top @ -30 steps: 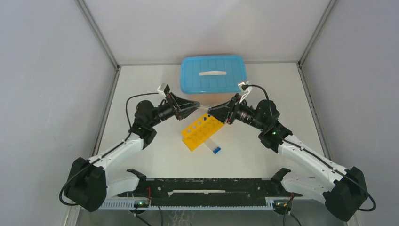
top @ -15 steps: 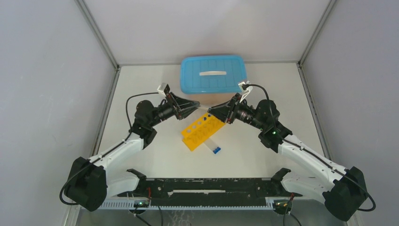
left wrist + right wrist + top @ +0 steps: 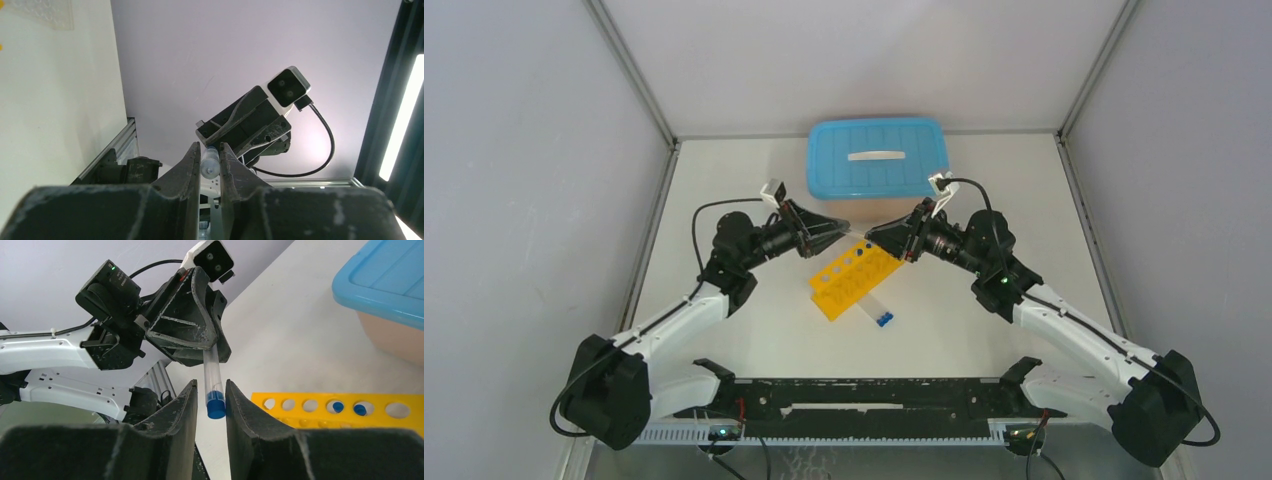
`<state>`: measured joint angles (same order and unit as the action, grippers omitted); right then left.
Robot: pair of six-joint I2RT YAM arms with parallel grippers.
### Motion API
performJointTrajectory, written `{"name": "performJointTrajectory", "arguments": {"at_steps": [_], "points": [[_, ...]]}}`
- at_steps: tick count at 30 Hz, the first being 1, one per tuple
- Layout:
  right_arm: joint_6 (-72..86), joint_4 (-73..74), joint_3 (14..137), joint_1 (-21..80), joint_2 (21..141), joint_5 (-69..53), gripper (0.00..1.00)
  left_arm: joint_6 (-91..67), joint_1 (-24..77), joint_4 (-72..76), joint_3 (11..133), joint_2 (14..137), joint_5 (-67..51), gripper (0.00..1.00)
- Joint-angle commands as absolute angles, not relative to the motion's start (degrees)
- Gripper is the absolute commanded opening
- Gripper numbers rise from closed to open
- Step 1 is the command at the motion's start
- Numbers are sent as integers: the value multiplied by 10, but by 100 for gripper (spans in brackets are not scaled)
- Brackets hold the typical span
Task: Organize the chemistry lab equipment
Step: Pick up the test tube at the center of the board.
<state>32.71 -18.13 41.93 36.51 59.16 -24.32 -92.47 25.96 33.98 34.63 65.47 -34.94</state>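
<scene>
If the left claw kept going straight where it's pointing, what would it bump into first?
Most likely the right gripper, which faces the left gripper almost tip to tip. The tube that the left one holds reaches between the right gripper's fingers, blue cap first.

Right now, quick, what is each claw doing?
Left claw: closed on the clear end of a blue-capped tube.
Right claw: set around the tube's blue cap; whether it grips cannot be told.
</scene>
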Motion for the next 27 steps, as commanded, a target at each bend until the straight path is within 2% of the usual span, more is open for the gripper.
{"name": "performJointTrajectory", "arguments": {"at_steps": [1,10,27], "points": [[325,-201,443,362,589,-245,34,-877,258,301,373,639,-354,11],[323,-191,443,363,591,-249,34,-889,258,321,377,643,-354,11],[313,-172,436,359,578,-243,42,-907,258,341,375,640,-351,11]]}}
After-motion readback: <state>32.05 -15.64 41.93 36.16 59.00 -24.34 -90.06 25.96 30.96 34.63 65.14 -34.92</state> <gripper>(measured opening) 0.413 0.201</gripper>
